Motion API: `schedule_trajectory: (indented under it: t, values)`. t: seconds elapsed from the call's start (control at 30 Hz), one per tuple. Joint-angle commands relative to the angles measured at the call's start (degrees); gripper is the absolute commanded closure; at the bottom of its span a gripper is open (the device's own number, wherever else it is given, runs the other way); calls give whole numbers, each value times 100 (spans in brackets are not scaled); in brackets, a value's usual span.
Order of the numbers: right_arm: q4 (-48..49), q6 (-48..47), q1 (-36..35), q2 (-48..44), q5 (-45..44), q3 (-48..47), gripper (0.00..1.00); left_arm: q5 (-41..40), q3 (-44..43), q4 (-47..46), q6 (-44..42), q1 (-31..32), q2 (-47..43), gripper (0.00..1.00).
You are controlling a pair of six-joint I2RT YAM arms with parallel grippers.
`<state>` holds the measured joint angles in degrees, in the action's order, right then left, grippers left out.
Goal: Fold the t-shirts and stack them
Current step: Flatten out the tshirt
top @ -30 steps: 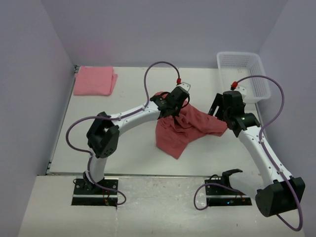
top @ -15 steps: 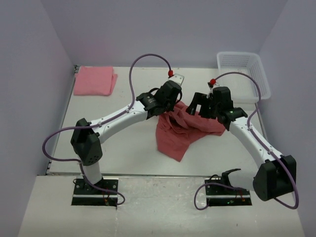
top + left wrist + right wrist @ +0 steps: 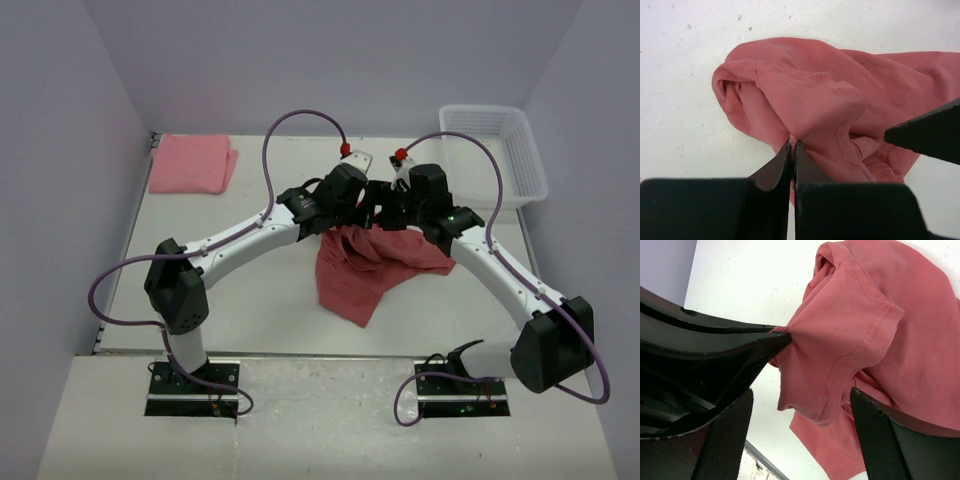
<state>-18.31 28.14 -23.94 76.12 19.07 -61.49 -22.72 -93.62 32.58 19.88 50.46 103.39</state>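
The brick-red t-shirt (image 3: 365,268) is found crumpled at the middle of the table (image 3: 250,290). Its loose corner lies nearest the arm bases, and its long axis is judged to run from that corner away to a raised bunch. That bunch is pinched in the fully closed left gripper (image 3: 792,145), apparently so that a sleeve is held clear for the other arm. The sleeve, hem facing it, is straddled by the wide-open right gripper (image 3: 801,394), with nothing gripped yet. Farther off, the pink t-shirt (image 3: 190,163) lies folded far left and the white basket (image 3: 530,172) far right.
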Motion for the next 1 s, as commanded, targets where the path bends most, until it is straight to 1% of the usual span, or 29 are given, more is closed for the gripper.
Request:
schedule_trajectory:
  t: [0.0, 0.1, 0.37, 0.43, 0.57, 0.7, 0.77, 0.87, 0.9, 0.93, 0.97]
  values:
    - [187, 86, -14, -44, 167, 6, 27, 48, -24, -182, -107, -71, 14, 100]
    - [275, 165, -14, -53, 316, 94, 31, 57, -24, -190, -107, -115, 5, 100]
    - [389, 218, -101, -18, 422, 278, 33, 154, -42, -190, -142, -247, -12, 100]
    - [476, 271, -119, 17, 448, 331, 35, 154, -94, -173, -142, -238, -3, 100]
    - [521, 262, -163, 166, 475, 287, 47, 224, -103, -173, -133, -238, -12, 100]
    - [609, 288, -181, 342, 598, 182, 50, 347, -68, -190, -98, -247, -30, 100]
    - [609, 323, -216, 482, 607, 68, 55, 365, -42, -199, -90, -247, -65, 100]
    - [521, 289, -295, 606, 546, -73, 79, 330, 28, -208, -89, -238, -135, 100]
    - [495, 306, -321, 606, 449, -99, 94, 251, 37, -173, -98, -238, -144, 100]
    - [390, 289, -339, 571, 205, -117, 100, 190, 55, -147, -98, -247, -170, 100]
    - [328, 271, -400, 440, 28, -126, 100, 119, 64, -112, -98, -256, -223, 100]
